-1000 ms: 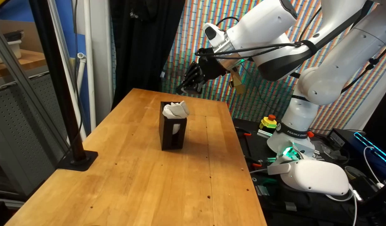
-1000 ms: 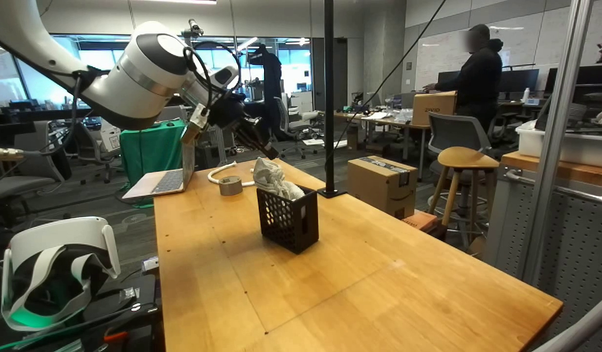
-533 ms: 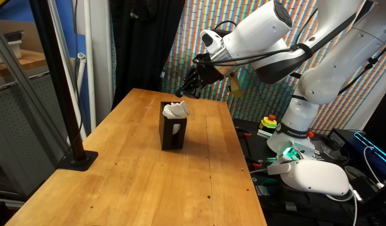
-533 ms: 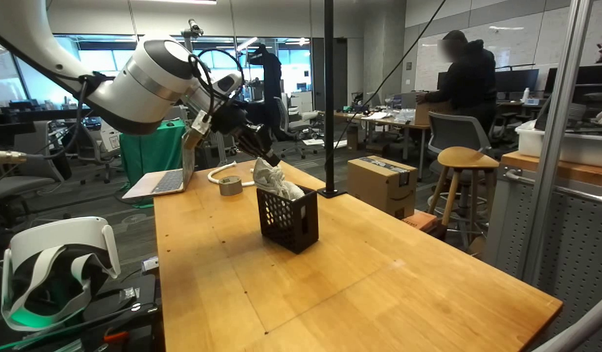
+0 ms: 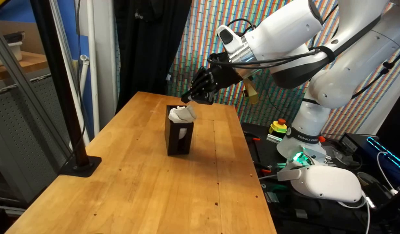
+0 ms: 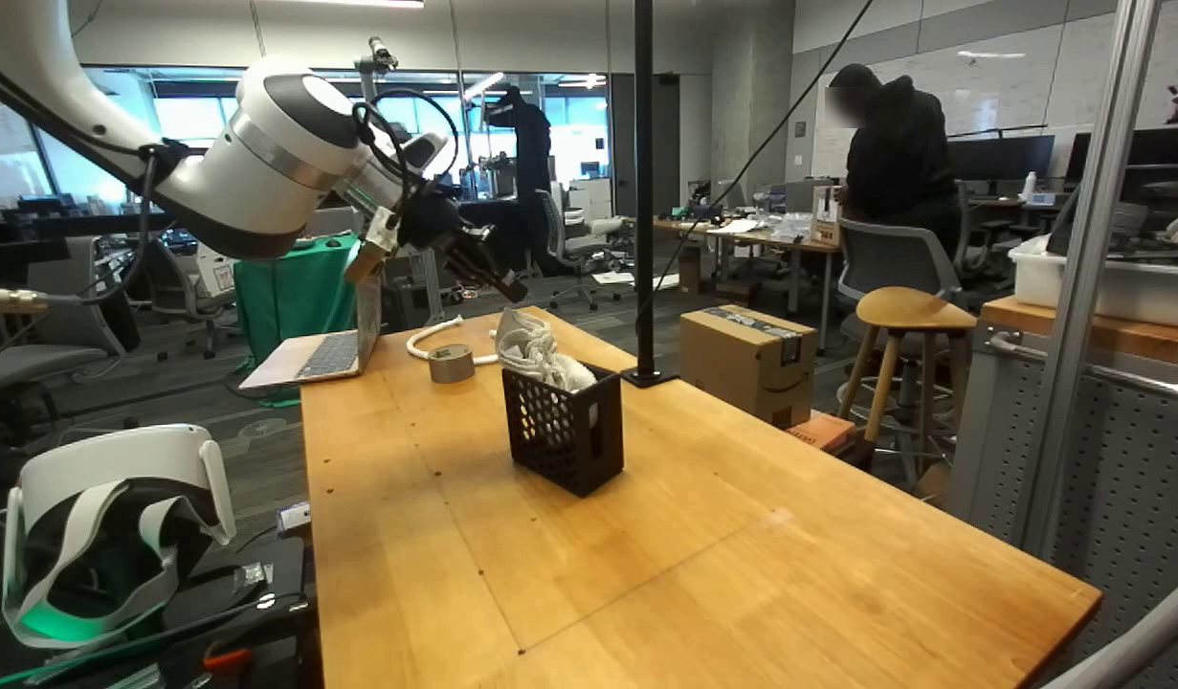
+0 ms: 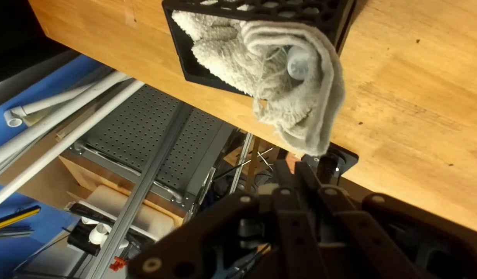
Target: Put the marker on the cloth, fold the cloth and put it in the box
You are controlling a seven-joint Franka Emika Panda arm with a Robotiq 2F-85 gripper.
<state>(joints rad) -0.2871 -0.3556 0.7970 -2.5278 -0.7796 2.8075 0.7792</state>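
We see black box (image 5: 174, 143) upright on wooden table (image 5: 148, 188), cream cloth (image 5: 181, 115) bunched inside, crumpled top bulging above rim. Black gripper (image 5: 188, 97) on white robot arm (image 5: 284, 29) slants down near cloth's top. White headset (image 5: 329, 183) right of table, near arm's base; black curtain (image 5: 144, 55) hangs beyond table's far end.

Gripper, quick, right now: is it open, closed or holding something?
Gripper: closed, its jaws almost together, with nothing seen held between them.
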